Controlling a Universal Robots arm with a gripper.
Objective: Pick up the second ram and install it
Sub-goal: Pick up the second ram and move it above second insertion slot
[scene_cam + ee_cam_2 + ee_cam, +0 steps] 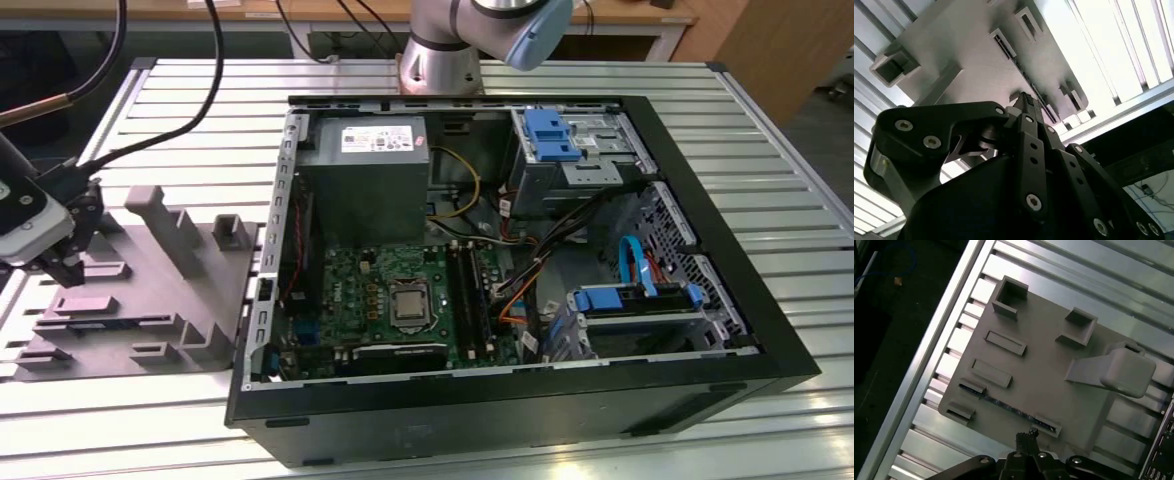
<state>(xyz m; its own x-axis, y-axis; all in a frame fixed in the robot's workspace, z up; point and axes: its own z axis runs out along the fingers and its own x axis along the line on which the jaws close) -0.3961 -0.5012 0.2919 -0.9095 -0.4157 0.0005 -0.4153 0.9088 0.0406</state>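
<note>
The second ram (1006,406) lies edge-up in a slot of the grey holder plate (1054,365), a thin dark strip held between two end brackets. In the second wrist view the ram (1026,75) shows as a dark line running away from my fingertips. My gripper (1027,436) hangs just above the plate, over the ram's line near one end bracket, apart from it. Its fingers are shut with nothing between them. In the exterior view the gripper (63,266) is at the far left, over the holder plate (147,300).
An open black computer case (521,400) lies to the exterior view's right of the plate, with the motherboard (387,300), long black memory slots (470,290), a power supply (363,180) and cables inside. A tall grey post rises from the plate. The slatted aluminium table (747,140) surrounds everything.
</note>
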